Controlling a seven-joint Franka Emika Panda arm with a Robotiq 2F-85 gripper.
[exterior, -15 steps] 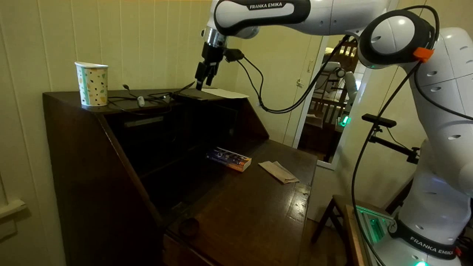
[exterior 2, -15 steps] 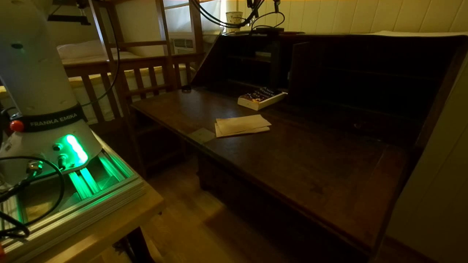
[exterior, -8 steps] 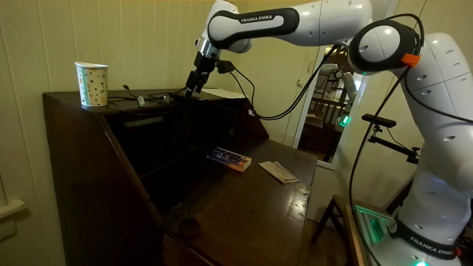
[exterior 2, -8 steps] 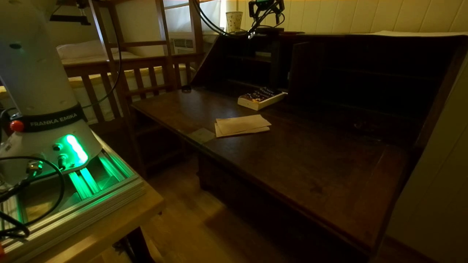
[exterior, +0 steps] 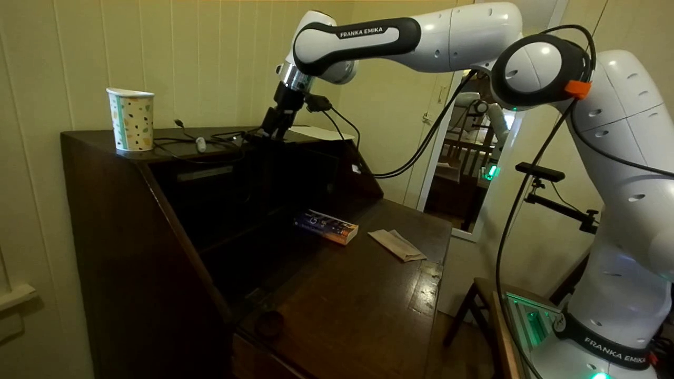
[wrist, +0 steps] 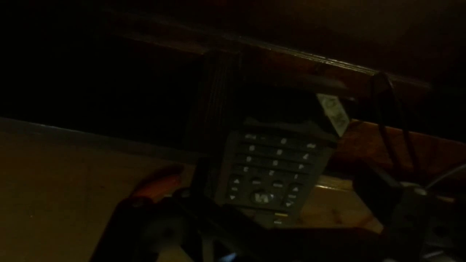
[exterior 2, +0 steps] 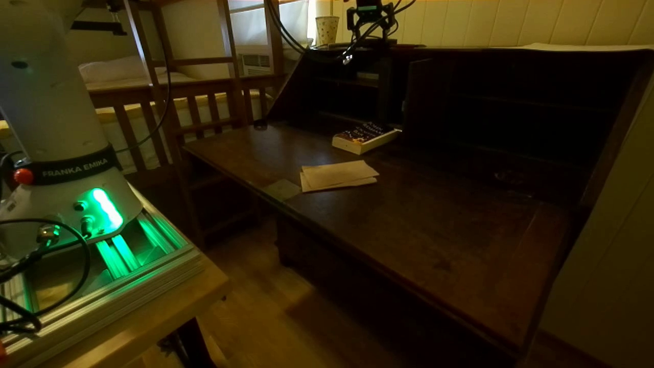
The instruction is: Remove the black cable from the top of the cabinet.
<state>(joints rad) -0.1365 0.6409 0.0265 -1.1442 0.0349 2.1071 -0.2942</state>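
A black cable [exterior: 218, 139] lies in loose loops on top of the dark wooden cabinet [exterior: 105, 221], with a small white piece at its front. My gripper [exterior: 268, 132] is low over the cabinet top, at the right end of the cable. It also shows in an exterior view [exterior 2: 373, 33], above the cabinet's top edge. In the dim wrist view my gripper [wrist: 284, 178] has its fingers apart, with a dark remote control [wrist: 273, 163] showing between them, not visibly clamped. A thin dark loop [wrist: 380, 120], perhaps the cable, shows right of the remote.
A patterned paper cup [exterior: 131, 121] stands at the left of the cabinet top. A white sheet [exterior: 321, 132] lies at its right. A book [exterior: 326, 226] and folded paper [exterior: 397, 245] lie on the lowered desk leaf [exterior: 337, 310]. The wall [exterior: 210, 63] rises behind the cabinet.
My gripper has come down and a little to the left, onto the level of the cabinet top. The arm has lowered with it. The cup, book and folded paper have not moved.
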